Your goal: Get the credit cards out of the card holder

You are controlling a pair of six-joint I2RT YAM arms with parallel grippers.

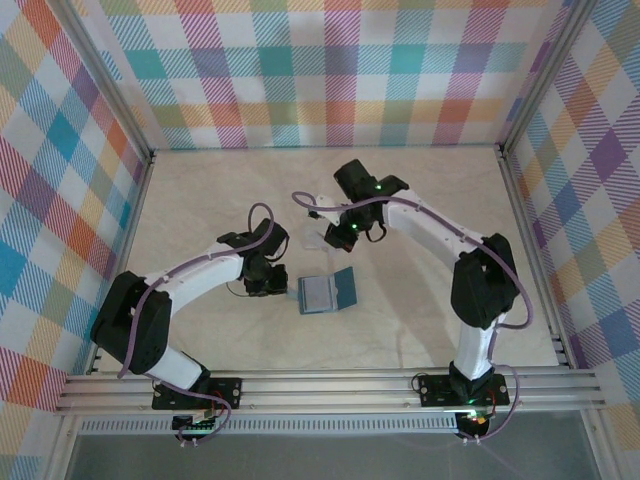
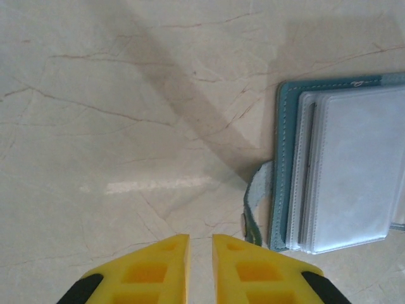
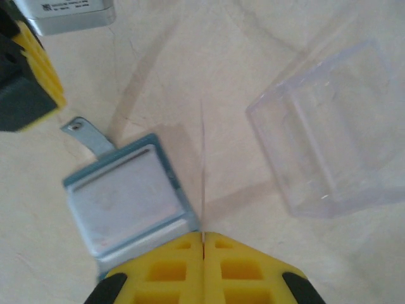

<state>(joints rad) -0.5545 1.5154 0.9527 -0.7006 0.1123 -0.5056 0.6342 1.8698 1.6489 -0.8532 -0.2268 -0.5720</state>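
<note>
Removal is looking partly done. The right end effector [image 3: 203, 244] is pinching fully shut on a thin card [image 3: 202, 171], which is showing edge-on as a fine line rising from between its fingertips. It is hanging over the table [image 1: 420, 200] on the 12 o'clock side of the holder [image 1: 325, 292]. In its wrist view a clear box [image 3: 329, 133] is lying toward 2 o'clock from it.

The holder is lying open and flat near the table's middle, with its sleeves facing up and its tab [image 2: 256, 196] sticking out toward 9 o'clock. The left end effector [image 2: 201, 253] is sitting low at the holder's 9 o'clock, just beside the tab. Its fingers are standing barely apart and gripping nothing.

By my reading, the step in hand is carrying a card that is already out clear of the holder. The next move is calling for a place to set it, probably in or beside the box, and a clean release so the thin card is not clinging to a pad.

Whether more are sitting in the sleeves I cannot tell. If so, the left end effector is likely needing to pin the light holder at its edge while the right one is going back in.
</note>
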